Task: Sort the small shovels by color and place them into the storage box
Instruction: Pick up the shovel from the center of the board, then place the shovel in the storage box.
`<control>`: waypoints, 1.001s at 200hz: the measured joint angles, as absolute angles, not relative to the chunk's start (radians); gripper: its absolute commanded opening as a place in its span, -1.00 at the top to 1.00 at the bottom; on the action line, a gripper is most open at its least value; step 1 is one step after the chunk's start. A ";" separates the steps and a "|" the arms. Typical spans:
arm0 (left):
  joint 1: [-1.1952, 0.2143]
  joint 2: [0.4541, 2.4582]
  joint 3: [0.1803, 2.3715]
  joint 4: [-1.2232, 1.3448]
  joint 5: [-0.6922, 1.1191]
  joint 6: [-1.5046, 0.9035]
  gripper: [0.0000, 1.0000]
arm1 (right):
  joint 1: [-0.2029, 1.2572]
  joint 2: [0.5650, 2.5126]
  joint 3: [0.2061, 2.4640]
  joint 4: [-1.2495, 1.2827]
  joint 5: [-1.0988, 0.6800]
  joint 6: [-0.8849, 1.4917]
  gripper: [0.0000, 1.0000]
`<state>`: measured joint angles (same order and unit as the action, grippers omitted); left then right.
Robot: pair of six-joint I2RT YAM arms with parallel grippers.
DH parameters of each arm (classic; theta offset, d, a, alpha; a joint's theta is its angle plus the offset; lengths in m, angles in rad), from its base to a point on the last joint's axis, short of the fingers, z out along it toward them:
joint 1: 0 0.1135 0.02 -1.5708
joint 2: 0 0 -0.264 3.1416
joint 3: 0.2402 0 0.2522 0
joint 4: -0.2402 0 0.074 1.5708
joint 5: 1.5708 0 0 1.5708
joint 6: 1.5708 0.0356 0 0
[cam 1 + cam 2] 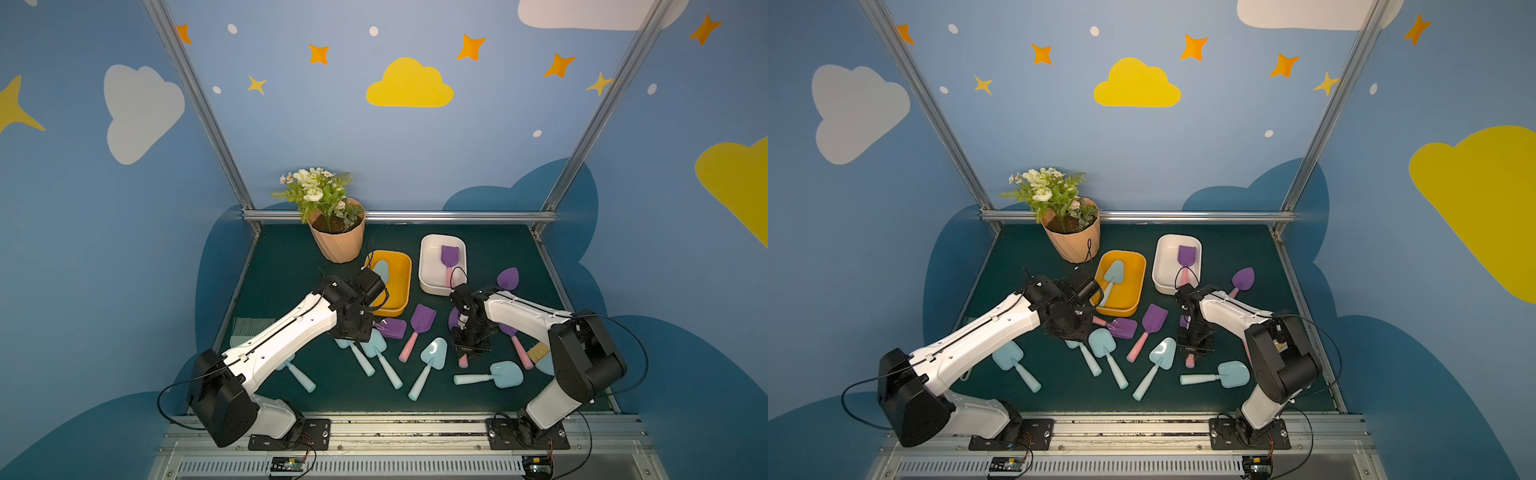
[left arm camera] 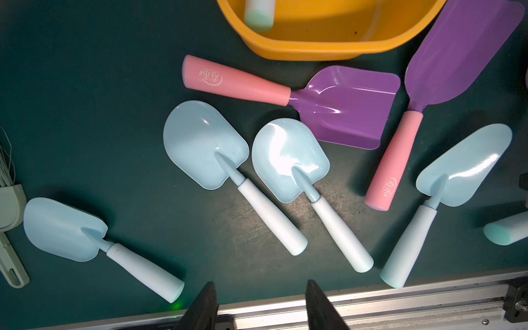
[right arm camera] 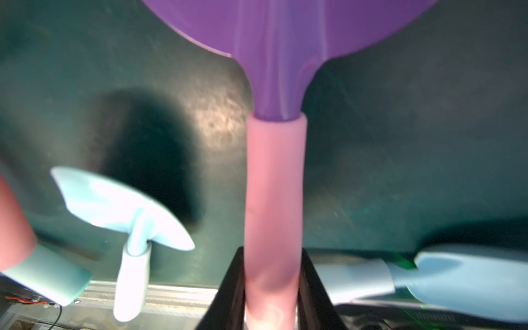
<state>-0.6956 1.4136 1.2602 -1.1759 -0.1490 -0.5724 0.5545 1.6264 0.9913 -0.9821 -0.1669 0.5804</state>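
- Small shovels (image 1: 432, 357) lie scattered over the near half of the green mat (image 1: 291, 266). The light blue ones (image 2: 205, 143) are mostly to the left and near side, and two purple ones (image 2: 351, 108) lie just beside the yellow box (image 1: 401, 286).
- That yellow box holds one light blue shovel (image 1: 1113, 272).
- Just right of it, the white box (image 1: 426, 266) holds one purple shovel (image 1: 449, 254).
- Right gripper (image 3: 271, 288) is clamped tight on the pink handle of another purple shovel, the gripped shovel (image 3: 274, 185), right of centre.
- Left gripper (image 2: 258, 308) hangs above the blue group with its jaws parted, holding nothing.
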 measured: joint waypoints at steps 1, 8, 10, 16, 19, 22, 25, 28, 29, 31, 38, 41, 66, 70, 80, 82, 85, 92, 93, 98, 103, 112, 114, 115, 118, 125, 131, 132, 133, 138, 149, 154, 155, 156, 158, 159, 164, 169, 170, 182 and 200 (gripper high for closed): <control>-0.696 1.414 1.260 -1.176 -0.149 -0.572 0.20 | 0.554 1.626 0.992 -0.984 -0.166 0.580 1.00; -0.696 1.414 1.260 -1.176 -0.149 -0.572 0.21 | 0.554 1.614 1.000 -0.997 -0.158 0.577 1.00; -0.696 1.414 1.260 -1.176 -0.149 -0.572 0.21 | 0.554 1.610 1.003 -1.001 -0.157 0.575 1.00; -0.696 1.414 1.260 -1.176 -0.149 -0.572 0.24 | 0.554 1.599 1.012 -1.014 -0.151 0.572 1.00; -0.696 1.414 1.260 -1.176 -0.149 -0.572 0.24 | 0.554 1.593 1.017 -1.020 -0.149 0.570 1.00; -0.696 1.414 1.260 -1.176 -0.149 -0.572 0.25 | 0.554 1.589 1.020 -1.024 -0.146 0.569 1.00; -0.696 1.414 1.260 -1.176 -0.149 -0.572 0.26 | 0.554 1.584 1.025 -1.030 -0.145 0.567 1.00; -0.696 1.414 1.260 -1.176 -0.149 -0.572 0.27 | 0.554 1.578 1.031 -1.037 -0.141 0.566 1.00; -0.696 1.414 1.261 -1.176 -0.149 -0.572 0.27 | 0.554 1.576 1.032 -1.039 -0.141 0.566 1.00; -0.696 1.414 1.261 -1.176 -0.149 -0.572 0.27 | 0.554 1.573 1.036 -1.043 -0.140 0.565 1.00; -0.696 1.415 1.262 -1.176 -0.147 -0.572 0.29 | 0.554 1.560 1.048 -1.060 -0.136 0.561 1.00; -0.696 1.416 1.263 -1.177 -0.146 -0.572 0.30 | 0.553 1.556 1.053 -1.066 -0.134 0.560 1.00; -0.696 1.430 1.284 -1.175 -0.142 -0.568 0.32 | 0.549 1.511 1.109 -1.138 -0.121 0.548 1.00; -0.696 1.431 1.287 -1.174 -0.141 -0.567 0.32 | 0.546 1.505 1.122 -1.153 -0.118 0.545 1.00; -0.696 1.433 1.293 -1.174 -0.142 -0.566 0.32 | 0.542 1.494 1.163 -1.189 -0.113 0.537 1.00; -0.696 1.433 1.295 -1.174 -0.142 -0.565 0.31 | 0.540 1.493 1.173 -1.198 -0.113 0.535 1.00; -0.695 1.433 1.296 -1.173 -0.142 -0.565 0.31 | 0.537 1.491 1.189 -1.209 -0.111 0.533 1.00; -0.694 1.433 1.301 -1.173 -0.142 -0.565 0.31 | 0.530 1.491 1.233 -1.237 -0.107 0.525 1.00; -0.694 1.433 1.302 -1.173 -0.142 -0.565 0.31 | 0.528 1.491 1.243 -1.241 -0.104 0.522 1.00; -0.694 1.433 1.306 -1.173 -0.142 -0.565 0.31 | 0.522 1.491 1.277 -1.257 -0.099 0.517 1.00; -0.693 1.434 1.310 -1.174 -0.142 -0.565 0.31 | 0.516 1.494 1.314 -1.276 -0.094 0.510 1.00; -0.690 1.435 1.317 -1.172 -0.142 -0.564 0.31 | 0.505 1.503 1.382 -1.306 -0.085 0.498 1.00; -0.689 1.436 1.319 -1.172 -0.142 -0.564 0.31 | 0.503 1.507 1.401 -1.314 -0.084 0.493 1.00; -0.689 1.436 1.320 -1.173 -0.142 -0.564 0.31 | 0.501 1.509 1.412 -1.319 -0.084 0.490 1.00; -0.687 1.437 1.323 -1.173 -0.142 -0.563 0.31 | 0.496 1.515 1.436 -1.329 -0.080 0.489 1.00; -0.685 1.440 1.329 -1.173 -0.142 -0.561 0.31 | 0.487 1.533 1.496 -1.349 -0.076 0.474 1.00; -0.683 1.443 1.334 -1.172 -0.142 -0.560 0.31 | 0.478 1.558 1.553 -1.370 -0.071 0.463 1.00; -0.683 1.444 1.335 -1.172 -0.142 -0.560 0.31 | 0.477 1.560 1.559 -1.372 -0.070 0.462 1.00; -0.683 1.444 1.336 -1.171 -0.142 -0.559 0.31 | 0.476 1.567 1.571 -1.374 -0.071 0.459 1.00; -0.681 1.447 1.340 -1.172 -0.142 -0.558 0.31 | 0.468 1.589 1.613 -1.386 -0.068 0.448 1.00; -0.680 1.455 1.347 -1.171 -0.142 -0.553 0.31 | 0.451 1.650 1.706 -1.413 -0.067 0.424 1.00; -0.679 1.458 1.349 -1.171 -0.142 -0.550 0.31 | 0.445 1.679 1.745 -1.425 -0.064 0.414 1.00; -0.678 1.459 1.349 -1.171 -0.142 -0.550 0.31 | 0.444 1.684 1.751 -1.427 -0.065 0.413 1.00; -0.678 1.459 1.349 -1.171 -0.142 -0.550 0.31 | 0.442 1.693 1.761 -1.430 -0.066 0.410 1.00; -0.678 1.460 1.350 -1.171 -0.142 -0.550 0.31 | 0.439 1.705 1.777 -1.435 -0.064 0.407 1.00; -0.678 1.460 1.350 -1.171 -0.141 -0.549 0.31 | 0.438 1.709 1.782 -1.436 -0.064 0.406 1.00; -0.677 1.463 1.351 -1.171 -0.141 -0.548 0.31 | 0.431 1.742 1.822 -1.446 -0.065 0.397 1.00; -0.676 1.466 1.354 -1.171 -0.141 -0.546 0.31 | 0.423 1.781 1.871 -1.460 -0.065 0.385 1.00; -0.676 1.467 1.354 -1.171 -0.141 -0.546 0.31 | 0.422 1.785 1.877 -1.462 -0.065 0.385 1.00; -0.675 1.472 1.360 -1.171 -0.136 -0.543 0.31 | 0.405 1.870 1.977 -1.479 -0.070 0.368 1.00; -0.674 1.475 1.367 -1.169 -0.130 -0.540 0.31 | 0.382 1.991 2.128 -1.504 -0.078 0.350 1.00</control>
<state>-0.6743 1.4746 1.3666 -1.1690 -0.1303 -0.5400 0.3820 1.9915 2.1281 -1.5040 -0.0776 0.3496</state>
